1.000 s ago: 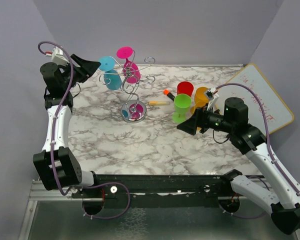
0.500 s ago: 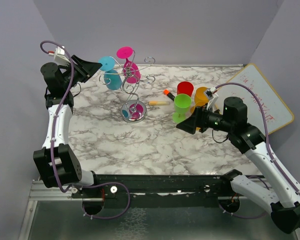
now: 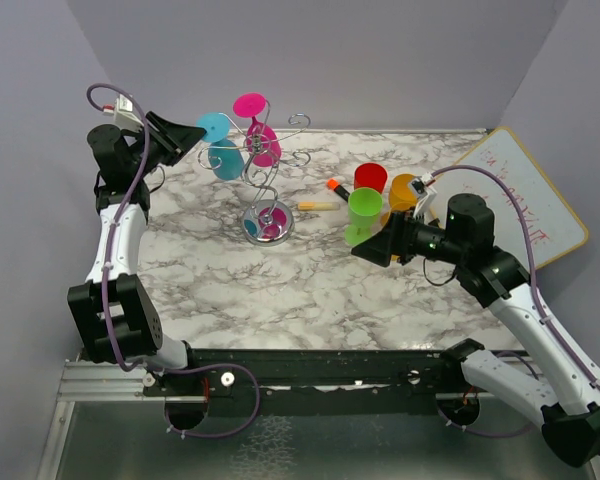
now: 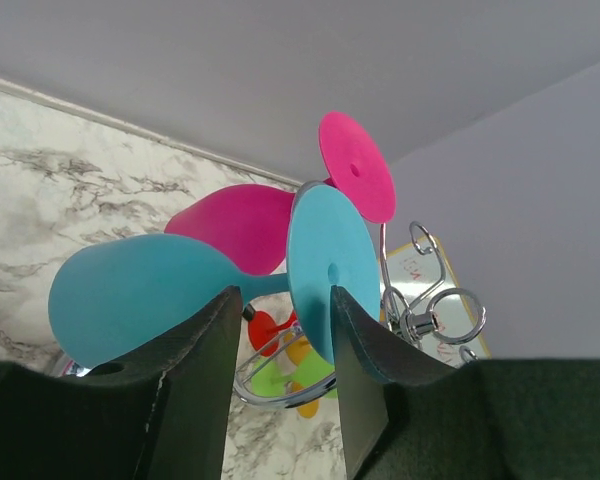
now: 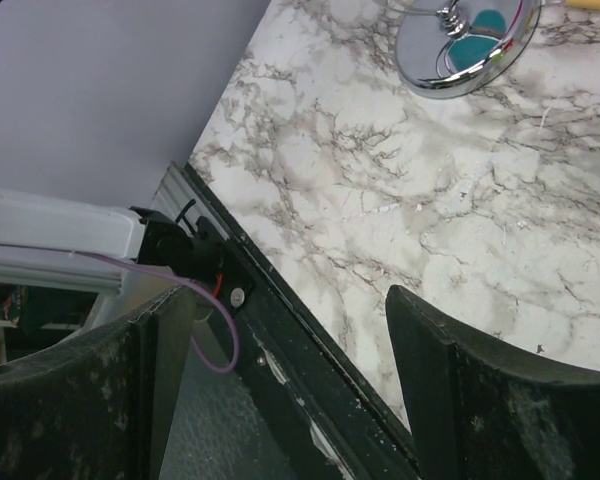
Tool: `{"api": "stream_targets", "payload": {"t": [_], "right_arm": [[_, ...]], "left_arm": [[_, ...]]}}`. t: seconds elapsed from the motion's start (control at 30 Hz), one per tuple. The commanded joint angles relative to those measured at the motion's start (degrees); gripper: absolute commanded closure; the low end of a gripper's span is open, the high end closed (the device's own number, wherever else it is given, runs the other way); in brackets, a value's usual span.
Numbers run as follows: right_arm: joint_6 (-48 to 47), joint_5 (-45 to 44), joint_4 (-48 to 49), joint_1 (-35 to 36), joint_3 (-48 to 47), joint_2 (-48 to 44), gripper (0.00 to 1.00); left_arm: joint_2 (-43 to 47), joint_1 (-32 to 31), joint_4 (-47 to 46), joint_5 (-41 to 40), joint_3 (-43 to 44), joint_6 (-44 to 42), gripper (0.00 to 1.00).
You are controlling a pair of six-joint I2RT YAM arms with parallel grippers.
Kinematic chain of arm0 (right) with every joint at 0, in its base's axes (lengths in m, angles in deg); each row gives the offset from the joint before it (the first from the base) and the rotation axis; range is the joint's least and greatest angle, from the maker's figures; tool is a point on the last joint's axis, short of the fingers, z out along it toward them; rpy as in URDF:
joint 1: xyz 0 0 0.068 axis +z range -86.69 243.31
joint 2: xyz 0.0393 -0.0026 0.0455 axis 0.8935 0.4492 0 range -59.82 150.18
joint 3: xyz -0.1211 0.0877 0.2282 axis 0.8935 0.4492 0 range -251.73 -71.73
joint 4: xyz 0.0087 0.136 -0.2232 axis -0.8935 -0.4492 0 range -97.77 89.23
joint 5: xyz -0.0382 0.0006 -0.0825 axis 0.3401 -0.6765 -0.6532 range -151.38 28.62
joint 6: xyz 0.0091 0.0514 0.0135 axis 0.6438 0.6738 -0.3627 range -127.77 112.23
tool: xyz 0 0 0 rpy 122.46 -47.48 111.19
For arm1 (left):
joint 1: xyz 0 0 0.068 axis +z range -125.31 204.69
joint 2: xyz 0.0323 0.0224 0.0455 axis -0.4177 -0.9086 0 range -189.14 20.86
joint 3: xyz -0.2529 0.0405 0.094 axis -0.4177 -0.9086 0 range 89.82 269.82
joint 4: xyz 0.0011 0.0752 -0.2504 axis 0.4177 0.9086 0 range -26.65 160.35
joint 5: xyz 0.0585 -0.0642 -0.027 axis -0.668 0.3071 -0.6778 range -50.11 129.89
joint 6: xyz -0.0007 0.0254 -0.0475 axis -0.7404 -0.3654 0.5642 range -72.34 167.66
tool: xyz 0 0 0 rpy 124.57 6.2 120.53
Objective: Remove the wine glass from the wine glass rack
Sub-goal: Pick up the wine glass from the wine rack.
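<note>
The wine glass rack (image 3: 264, 190) is a chrome wire stand on a round mirror base, at the back left of the marble table. A blue wine glass (image 3: 224, 158) and a pink wine glass (image 3: 263, 146) hang on it, feet upward. My left gripper (image 3: 197, 132) is raised at the blue glass's foot. In the left wrist view its jaws are part-way apart at the blue glass (image 4: 140, 290): one fingertip lies over the bowl, the other over the foot disc, and the stem crosses at the tips. My right gripper (image 3: 360, 250) hangs open over the table, holding nothing (image 5: 290, 300).
A green cup (image 3: 364, 210), a red cup (image 3: 371, 178) and an orange cup (image 3: 403, 190) stand at the back right beside my right arm. A marker (image 3: 336, 186) and a pale stick (image 3: 315, 205) lie near the rack. A whiteboard (image 3: 525, 195) leans at the right.
My left gripper's jaws have narrowed around the blue glass's stem area, and the arm has edged slightly down and right. The right arm has not moved.
</note>
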Motion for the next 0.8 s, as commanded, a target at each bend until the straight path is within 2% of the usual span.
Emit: {"api": "stream_targets", "payload": {"t": [0.0,0.17,0.37,0.6,0.77], "right_arm": [[2.7,4.14,3.38,0.37,1.08,0.97,0.19],[3.62,5.81,3.54,0.37,0.9,1.79,0.25],[5.09,5.48,3.96,0.37,2.0,1.18,0.49],[4.63,3.89,2.96,0.37,1.82,0.45,0.5],[5.49,3.02,1.73,0.37,0.84,0.36,0.5]], "left_arm": [[-1.09,-1.09,-6.37,2.8,1.51,4.72,0.58],[-2.27,-1.55,-7.19,3.57,2.17,6.04,0.66],[-1.62,-1.63,-7.12,2.74,0.68,6.07,0.74],[-0.65,-1.55,-5.95,1.84,-0.16,4.56,0.75],[-0.72,-1.37,3.44,-1.18,3.06,-1.06,0.74]]}}
